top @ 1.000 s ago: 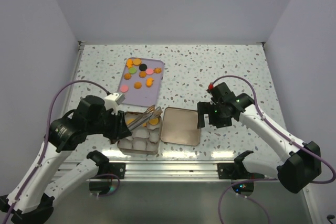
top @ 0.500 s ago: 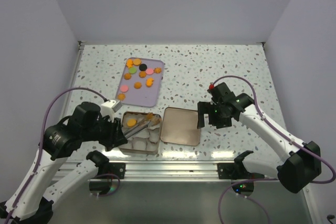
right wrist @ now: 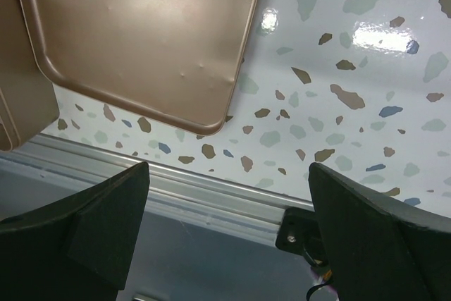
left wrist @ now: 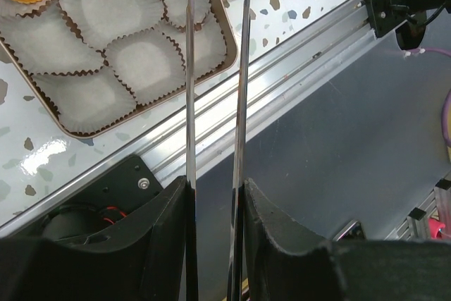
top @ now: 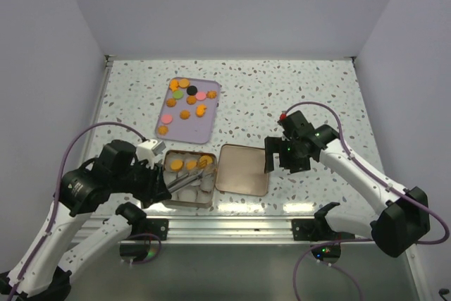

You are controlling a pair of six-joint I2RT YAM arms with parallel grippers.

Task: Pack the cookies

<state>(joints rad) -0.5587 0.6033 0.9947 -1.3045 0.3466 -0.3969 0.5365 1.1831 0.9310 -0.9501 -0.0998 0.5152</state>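
Left tool (left wrist: pixel 215 195) is clamped shut on a pair of thin metal tongs (left wrist: pixel 189 103), whose two blades run out between its black fingers and over the open tin (top: pixel 184 205). The tong tips lie over the tin's far right part, next to an orange piece; whether they pinch it cannot be told. The tin stands at the near edge of the speckled surface (top: pixel 317 89), left of centre, and is filled with white paper cups (left wrist: pixel 106 8). Three of the cookies (top: pixel 190 165) sit in the far row of cups; the cups nearer the edge hold nothing. One of those three shows in the wrist view as a round golden biscuit.

Most of the cookies are on the lilac tray (top: pixel 201 126), toward the far left of the surface and just behind the tin. They are mostly orange, with a few pink, one green and one black.

Right tool (right wrist: pixel 229 202) gapes wide with nothing between its fingers, hovering over bare surface by the near right corner of the tin's lid (top: pixel 243 169). The lid lies flat just beside the tin on its right.
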